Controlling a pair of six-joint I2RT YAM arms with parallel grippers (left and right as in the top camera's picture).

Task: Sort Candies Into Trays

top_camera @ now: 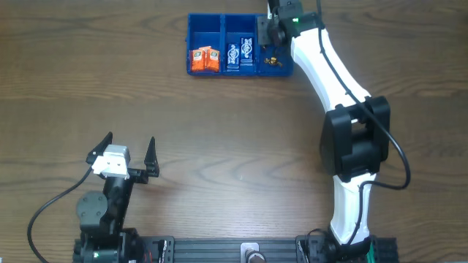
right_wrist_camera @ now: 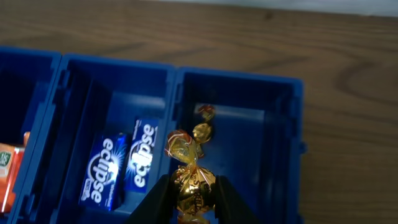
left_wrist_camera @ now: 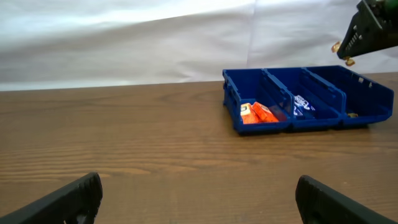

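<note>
A gold-wrapped candy (right_wrist_camera: 191,180) sits pinched between the two fingers of the right claw (right_wrist_camera: 191,190), which is closed tight on it. The claw hangs lifted over the right-hand compartment of the blue tray (right_wrist_camera: 236,84). Below it, on that compartment's floor, lie other gold candies (right_wrist_camera: 203,130). The middle compartment holds two blue gum packs (right_wrist_camera: 121,165) lying side by side, and the left-hand compartment holds orange candies (top_camera: 205,60).

From above, the tray (top_camera: 219,17) stands at the far side of the desk (top_camera: 219,146), a little right of centre, with the right arm stretched up to it and its claw (top_camera: 267,33) over the tray's right end. The left wrist view shows that claw (left_wrist_camera: 364,31) held above the tray's rim with a bit of gold wrapper showing beneath it.

The left claw (top_camera: 130,142) is close to its own base, well apart from the tray, over bare wood. Its fingers (left_wrist_camera: 68,199) are spread wide and grip nothing
</note>
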